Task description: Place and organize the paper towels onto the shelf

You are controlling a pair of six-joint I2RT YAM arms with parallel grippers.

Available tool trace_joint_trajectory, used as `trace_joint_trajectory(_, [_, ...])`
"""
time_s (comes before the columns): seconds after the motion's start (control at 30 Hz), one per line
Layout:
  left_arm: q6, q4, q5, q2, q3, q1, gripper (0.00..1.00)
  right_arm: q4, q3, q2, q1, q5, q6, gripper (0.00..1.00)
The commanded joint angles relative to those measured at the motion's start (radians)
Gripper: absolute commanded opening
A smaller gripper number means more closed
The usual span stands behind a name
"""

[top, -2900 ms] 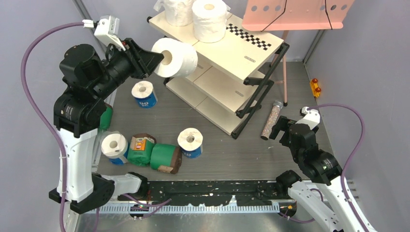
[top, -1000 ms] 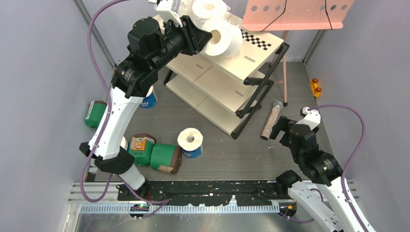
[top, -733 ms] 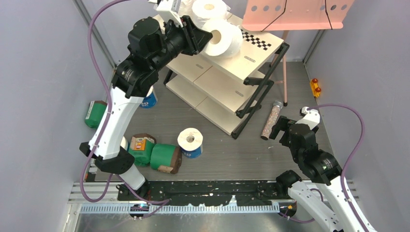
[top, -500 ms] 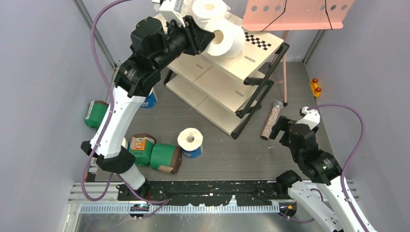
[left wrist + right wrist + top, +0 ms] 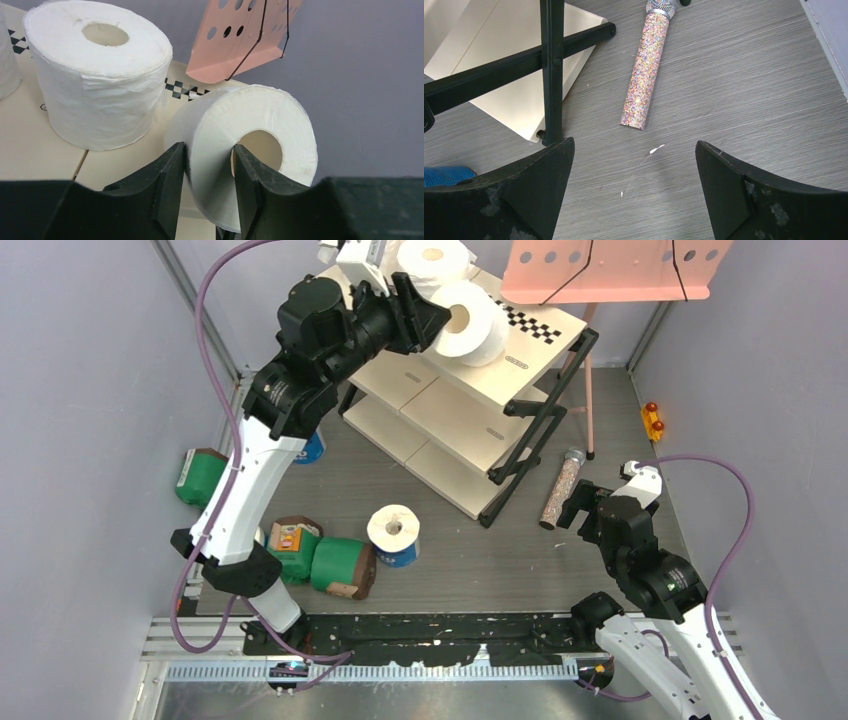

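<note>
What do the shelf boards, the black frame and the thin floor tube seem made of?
Shelf boards: smooth matt cream panels, perhaps laminated wood or plastic. Black frame: probably painted metal, thin straight bars with bolts. Thin tube: covered in tiny multicoloured sparkling beads, core hidden.
</note>
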Motion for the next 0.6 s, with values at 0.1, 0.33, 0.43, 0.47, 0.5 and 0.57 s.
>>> trace_joint_trajectory(0.1, [-0.012, 0.103, 0.019, -0.012, 0.028, -0.005, 0.46, 0.028, 0.005, -0.002, 0.005, 0.024, 0.002, 0.99])
trace_joint_trajectory(0.33, [-0.022, 0.113, 0.028, -0.009, 0.029, -0.005, 0.54, 0.029, 0.005, -0.001, 0.005, 0.024, 0.002, 0.99])
trace_joint_trajectory(0.43, [-0.022, 0.111, 0.029, -0.011, 0.030, -0.005, 0.59, 0.029, 0.005, -0.002, 0.005, 0.024, 0.002, 0.99])
trace_joint_trajectory(0.47, [-0.021, 0.110, 0.029, -0.013, 0.032, -0.005, 0.61, 0.029, 0.005, -0.003, 0.005, 0.025, 0.002, 0.99])
trace_joint_trajectory(0.5, [-0.020, 0.109, 0.028, -0.017, 0.031, -0.005, 0.63, 0.028, 0.005, -0.005, 0.005, 0.026, 0.003, 0.99])
trace_joint_trajectory(0.57, [-0.010, 0.103, 0.024, -0.024, 0.029, -0.005, 0.68, 0.028, 0.005, -0.007, 0.005, 0.026, 0.003, 0.99])
